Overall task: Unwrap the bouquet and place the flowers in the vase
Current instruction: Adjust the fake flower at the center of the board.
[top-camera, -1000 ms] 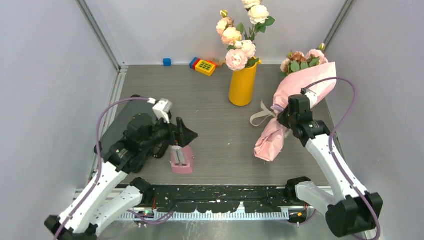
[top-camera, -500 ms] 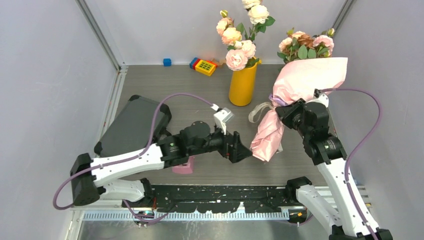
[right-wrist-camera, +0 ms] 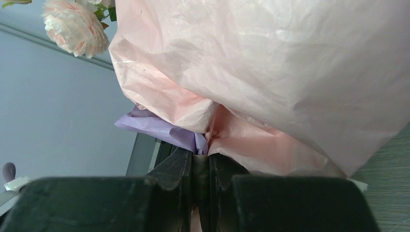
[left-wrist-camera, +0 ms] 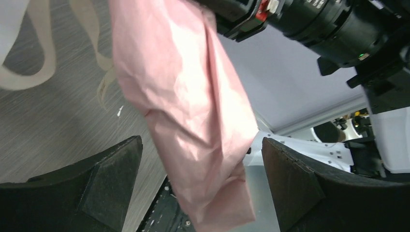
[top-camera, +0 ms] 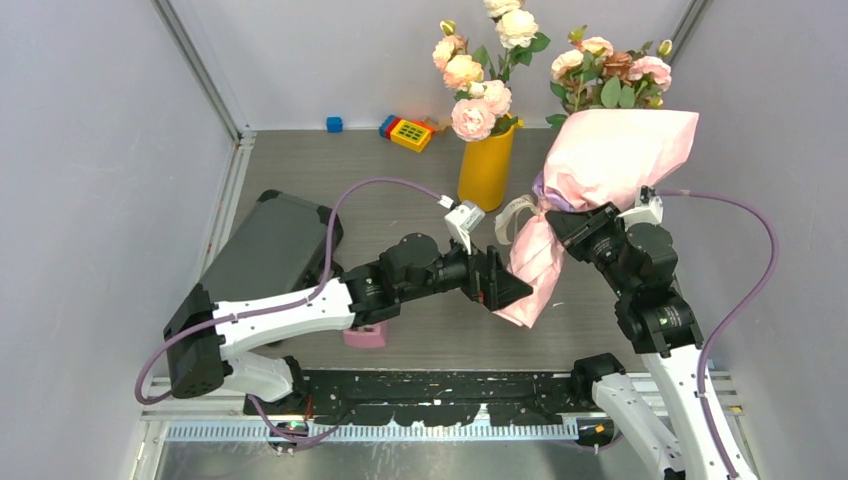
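Raising the bouquet [top-camera: 612, 160] further toward twelve o'clock, the right gripper [top-camera: 561, 226] pinches its waist; the left gripper [top-camera: 507, 291], jaws wide and empty, has reached its tail.

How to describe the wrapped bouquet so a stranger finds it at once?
Find the yellow-orange vase at the back of the table. Just right of it, the right gripper holds up a cone of crinkled pink paper: the bouquet. Unlike the vase's roses, its flowers are wrapped and tied with beige ribbon.
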Tool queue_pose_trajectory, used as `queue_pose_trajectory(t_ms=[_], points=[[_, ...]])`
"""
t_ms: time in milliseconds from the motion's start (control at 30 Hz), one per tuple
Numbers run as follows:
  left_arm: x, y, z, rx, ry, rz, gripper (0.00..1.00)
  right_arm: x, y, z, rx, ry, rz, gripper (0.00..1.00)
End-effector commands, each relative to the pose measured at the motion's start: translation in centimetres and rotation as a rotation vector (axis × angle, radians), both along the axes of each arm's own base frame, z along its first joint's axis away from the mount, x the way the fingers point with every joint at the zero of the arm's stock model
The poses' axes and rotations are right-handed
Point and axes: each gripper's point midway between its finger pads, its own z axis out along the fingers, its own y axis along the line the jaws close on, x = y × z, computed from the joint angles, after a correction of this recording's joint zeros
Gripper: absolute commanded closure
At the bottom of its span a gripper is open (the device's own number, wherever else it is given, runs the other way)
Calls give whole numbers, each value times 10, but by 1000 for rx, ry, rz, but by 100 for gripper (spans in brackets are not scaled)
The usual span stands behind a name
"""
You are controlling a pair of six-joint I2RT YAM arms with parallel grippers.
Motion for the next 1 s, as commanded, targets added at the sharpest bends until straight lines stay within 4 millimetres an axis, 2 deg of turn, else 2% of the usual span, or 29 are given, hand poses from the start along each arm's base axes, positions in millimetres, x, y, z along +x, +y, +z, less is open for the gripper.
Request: queue_pose_trajectory(t_ms=[0, 100, 300, 433, 633, 800, 900, 967], points=[[-4, -15, 47, -159, -21, -44, 3, -2, 15, 43, 20, -182, 91, 100], [-5, -18, 52, -169, -20, -52, 3, -4, 20, 45, 7, -219, 127, 100], [4, -24, 40, -136, 4, -19, 2, -15, 34, 59, 44, -318, 219, 100], [5, -27, 35, -127, 21, -13, 4, -21, 34, 67, 58, -366, 230, 100], [8, -39, 17, -52, 35, -26, 25, -27, 32, 71, 62, -399, 224, 100], [10, -41, 10, -30, 41, -19, 35, -29, 29, 70, 55, -400, 210, 100], [10, -43, 11, -34, 26, -25, 47, -29, 28, 67, 53, -400, 205, 100], [10, -43, 10, -27, 9, -32, 62, -30, 27, 65, 47, -398, 201, 100]])
